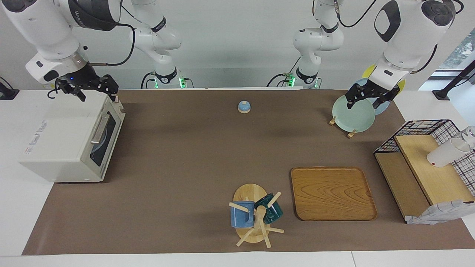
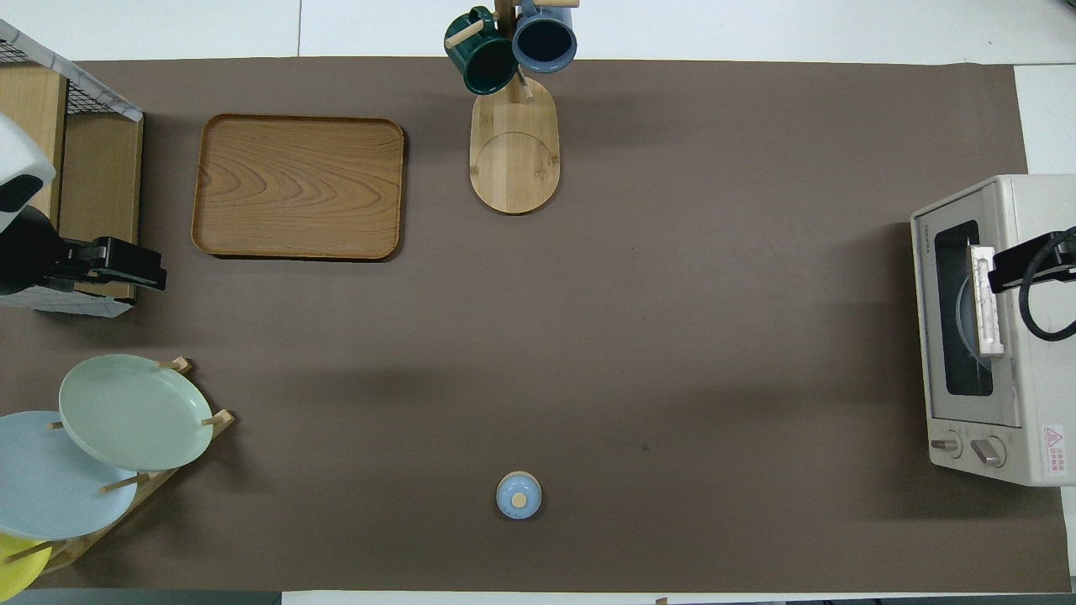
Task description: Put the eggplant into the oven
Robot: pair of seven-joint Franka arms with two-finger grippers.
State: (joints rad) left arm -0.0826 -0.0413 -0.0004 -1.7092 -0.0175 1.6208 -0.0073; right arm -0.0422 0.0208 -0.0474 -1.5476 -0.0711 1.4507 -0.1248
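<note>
Facing table's middle, oven (image 1: 70, 139) door shut.

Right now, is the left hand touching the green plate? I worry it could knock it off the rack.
Apart. The overhead view shows bare mat between the left hand and the green plate; in the facing view they merely overlap.

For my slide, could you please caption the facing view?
Both arms raised, open right gripper above the closed oven, open left gripper over the plates; no eggplant visible.
</note>
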